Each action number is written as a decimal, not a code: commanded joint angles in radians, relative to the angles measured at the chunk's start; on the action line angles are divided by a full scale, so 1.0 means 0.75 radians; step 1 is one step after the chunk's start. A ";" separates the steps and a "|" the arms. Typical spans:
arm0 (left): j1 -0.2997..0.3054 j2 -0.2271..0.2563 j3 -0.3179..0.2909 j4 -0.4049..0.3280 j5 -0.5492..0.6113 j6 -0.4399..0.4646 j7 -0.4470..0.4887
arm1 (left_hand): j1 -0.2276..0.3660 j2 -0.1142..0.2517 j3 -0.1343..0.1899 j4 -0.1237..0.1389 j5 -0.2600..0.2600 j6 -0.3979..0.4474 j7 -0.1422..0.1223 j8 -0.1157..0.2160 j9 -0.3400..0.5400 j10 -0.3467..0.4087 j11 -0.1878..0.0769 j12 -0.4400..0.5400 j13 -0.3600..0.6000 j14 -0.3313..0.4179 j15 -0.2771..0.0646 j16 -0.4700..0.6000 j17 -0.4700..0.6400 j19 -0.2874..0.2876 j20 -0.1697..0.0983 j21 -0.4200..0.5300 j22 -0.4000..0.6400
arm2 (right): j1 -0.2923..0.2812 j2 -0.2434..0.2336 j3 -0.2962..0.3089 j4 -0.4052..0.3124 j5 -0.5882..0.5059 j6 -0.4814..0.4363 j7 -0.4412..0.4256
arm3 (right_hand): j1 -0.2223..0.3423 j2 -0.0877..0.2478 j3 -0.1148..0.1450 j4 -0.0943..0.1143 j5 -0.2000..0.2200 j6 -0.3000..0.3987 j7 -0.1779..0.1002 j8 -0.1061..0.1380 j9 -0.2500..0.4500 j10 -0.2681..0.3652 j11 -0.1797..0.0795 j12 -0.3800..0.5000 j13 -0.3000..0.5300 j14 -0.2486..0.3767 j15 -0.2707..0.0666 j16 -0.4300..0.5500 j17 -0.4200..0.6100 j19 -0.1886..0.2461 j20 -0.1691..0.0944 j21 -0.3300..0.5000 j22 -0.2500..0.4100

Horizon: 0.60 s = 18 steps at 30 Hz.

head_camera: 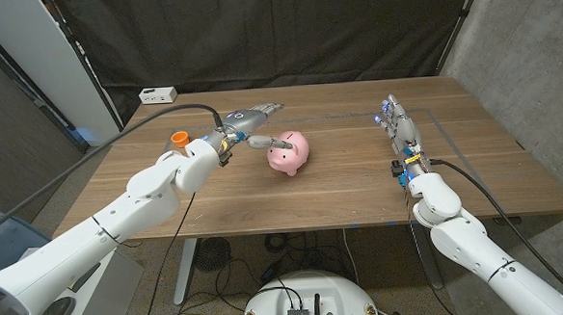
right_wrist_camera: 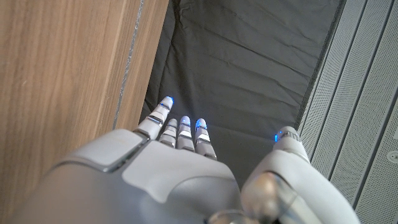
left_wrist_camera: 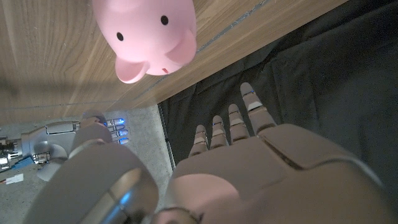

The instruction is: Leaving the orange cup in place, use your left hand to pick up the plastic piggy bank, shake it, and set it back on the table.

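The pink plastic piggy bank [head_camera: 288, 153] stands on the wooden table [head_camera: 360, 187] near its middle; it also shows in the left wrist view [left_wrist_camera: 149, 34], snout toward the camera. My left hand [head_camera: 251, 123] hovers just beside and behind the pig with fingers stretched out and apart, thumb reaching toward the pig's back, holding nothing. The left hand's palm [left_wrist_camera: 261, 168] fills the lower part of its wrist view. The orange cup [head_camera: 180, 140] stands at the table's left edge, next to my left forearm. My right hand [head_camera: 397, 122] stands on edge at the right, fingers straight, empty; its palm is in the right wrist view [right_wrist_camera: 180, 168].
A white power strip [head_camera: 158, 94] lies at the table's far left corner. Dark curtains hang behind the table. Bare wood stretches between the pig and my right hand. My right hand [left_wrist_camera: 93, 134] is also seen far off in the left wrist view.
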 commanded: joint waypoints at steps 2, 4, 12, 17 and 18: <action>-0.109 -0.015 0.094 0.016 0.110 0.023 -0.182 | 0.018 -0.015 -0.020 -0.005 0.018 -0.036 -0.006 0.002 0.002 -0.036 -0.006 -0.007 0.007 -0.024 0.006 -0.005 0.003 0.032 0.001 0.013 0.002 | -0.014 0.011 0.002 -0.007 -0.004 -0.001 -0.016 | 0.011 0.008 0.003 -0.004 -0.003 0.009 -0.006 0.006 0.002 0.011 -0.003 0.006 0.008 0.007 0.007 0.012 0.004 0.006 0.005 0.000 0.004; -0.118 -0.019 0.102 0.023 0.124 0.019 -0.190 | 0.023 -0.015 -0.025 -0.006 0.020 -0.047 -0.009 0.002 0.002 -0.044 0.001 -0.007 0.008 -0.034 0.010 -0.007 0.004 0.039 0.001 0.012 0.001 | -0.016 0.014 0.002 -0.006 -0.004 0.001 -0.017 | 0.011 0.008 0.003 -0.005 -0.003 0.010 -0.006 0.006 0.002 0.012 -0.003 0.006 0.008 0.008 0.007 0.013 0.004 0.006 0.007 0.000 0.004; -0.170 -0.043 0.141 0.056 0.174 0.004 -0.250 | 0.041 -0.011 -0.036 -0.008 0.028 -0.069 -0.015 0.003 0.002 -0.068 0.000 -0.009 0.009 -0.061 0.008 -0.010 0.004 0.054 0.001 0.010 0.000 | -0.019 0.017 0.001 -0.007 -0.009 0.002 -0.023 | 0.013 0.009 0.004 -0.006 -0.003 0.012 -0.008 0.006 0.003 0.014 -0.003 0.006 0.008 0.009 0.007 0.013 0.004 0.006 0.007 -0.001 0.004; -0.208 -0.047 0.171 0.055 0.231 0.001 -0.326 | 0.078 -0.009 -0.052 -0.011 0.042 -0.124 -0.012 0.001 0.003 -0.120 -0.001 -0.014 0.010 -0.104 0.013 -0.013 0.004 0.068 0.002 0.000 -0.004 | -0.019 0.017 0.000 -0.007 -0.013 0.000 -0.024 | 0.013 0.009 0.003 -0.007 -0.003 0.013 -0.008 0.007 0.003 0.015 -0.003 0.006 0.008 0.010 0.009 0.013 0.004 0.006 0.011 -0.001 0.004; -0.215 -0.049 0.177 0.056 0.245 0.002 -0.340 | 0.092 -0.010 -0.059 -0.013 0.047 -0.143 -0.014 0.000 0.003 -0.140 0.002 -0.016 0.011 -0.111 0.016 -0.011 0.004 0.071 0.002 -0.004 -0.004 | -0.019 0.017 0.000 -0.006 -0.013 0.001 -0.024 | 0.014 0.009 0.003 -0.007 -0.003 0.013 -0.008 0.007 0.003 0.015 -0.003 0.006 0.008 0.011 0.009 0.013 0.004 0.006 0.011 -0.001 0.004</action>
